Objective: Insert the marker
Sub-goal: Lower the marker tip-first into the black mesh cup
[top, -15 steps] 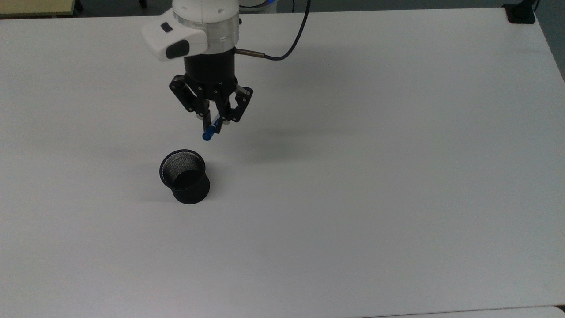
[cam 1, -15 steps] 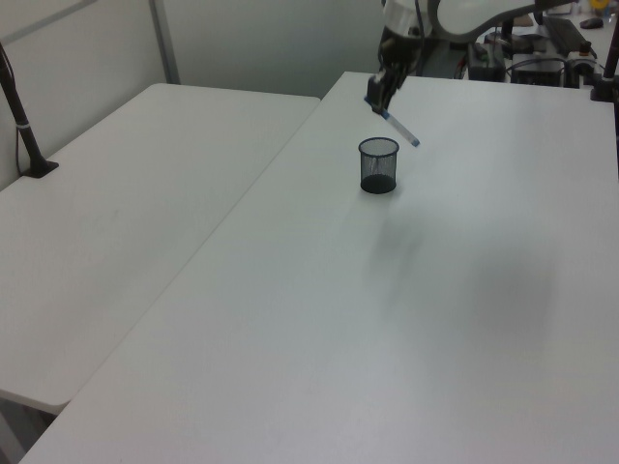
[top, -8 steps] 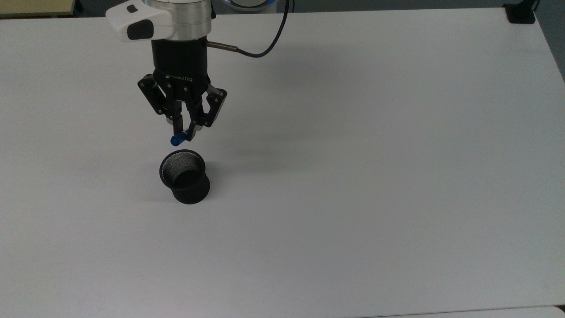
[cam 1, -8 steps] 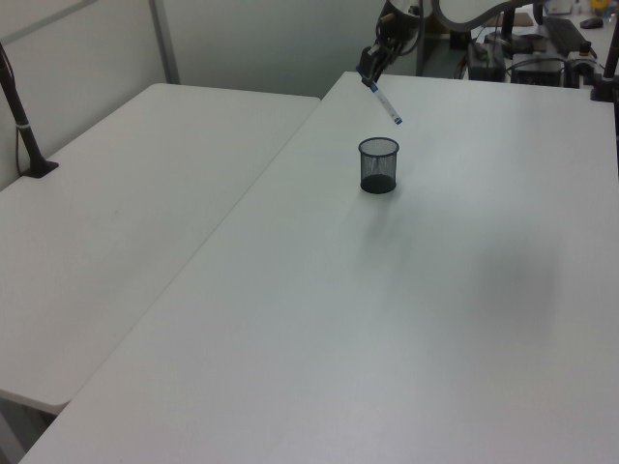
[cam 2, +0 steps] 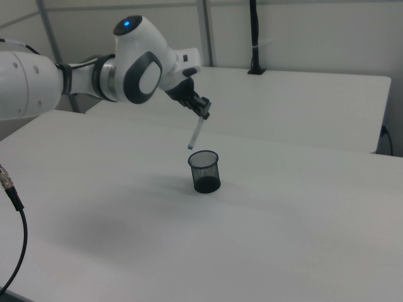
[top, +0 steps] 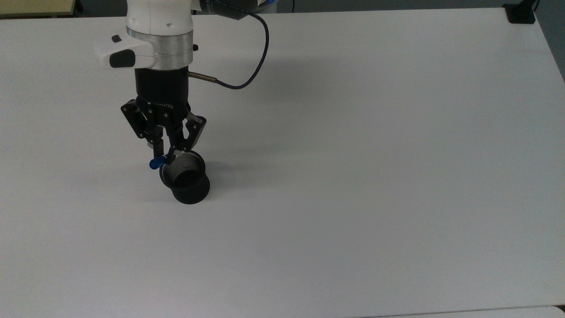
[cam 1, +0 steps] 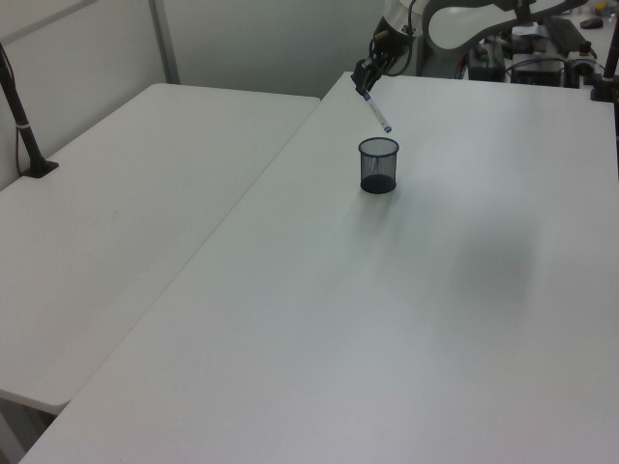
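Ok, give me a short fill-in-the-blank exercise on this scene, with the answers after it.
1. The gripper is shut on the ______.
2. The marker hangs tilted, its lower tip just ______ the black mesh cup.
3. The cup stands ______ on the white table.
4. The marker's end in the top view is coloured ______.

Answers: marker; above; upright; blue
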Controlling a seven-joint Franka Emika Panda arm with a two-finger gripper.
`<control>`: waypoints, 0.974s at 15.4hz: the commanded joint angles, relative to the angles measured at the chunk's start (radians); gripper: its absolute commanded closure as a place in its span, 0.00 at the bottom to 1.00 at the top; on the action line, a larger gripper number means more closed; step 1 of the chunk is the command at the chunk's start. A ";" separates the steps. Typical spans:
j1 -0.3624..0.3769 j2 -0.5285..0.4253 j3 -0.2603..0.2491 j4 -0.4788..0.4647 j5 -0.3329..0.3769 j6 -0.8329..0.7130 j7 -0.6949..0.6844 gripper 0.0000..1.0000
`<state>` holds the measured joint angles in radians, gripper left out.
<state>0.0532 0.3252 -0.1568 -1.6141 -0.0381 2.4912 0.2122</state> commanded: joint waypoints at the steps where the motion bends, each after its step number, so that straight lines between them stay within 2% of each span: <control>1: -0.010 0.032 -0.001 -0.016 -0.019 0.083 0.006 0.90; 5: -0.012 0.046 -0.001 -0.033 -0.042 0.101 0.009 0.90; 10: -0.012 0.054 -0.003 -0.102 -0.077 0.178 0.010 0.90; 15: -0.003 0.054 -0.001 -0.151 -0.098 0.186 0.010 0.90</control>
<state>0.0406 0.3948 -0.1564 -1.7121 -0.0991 2.6465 0.2121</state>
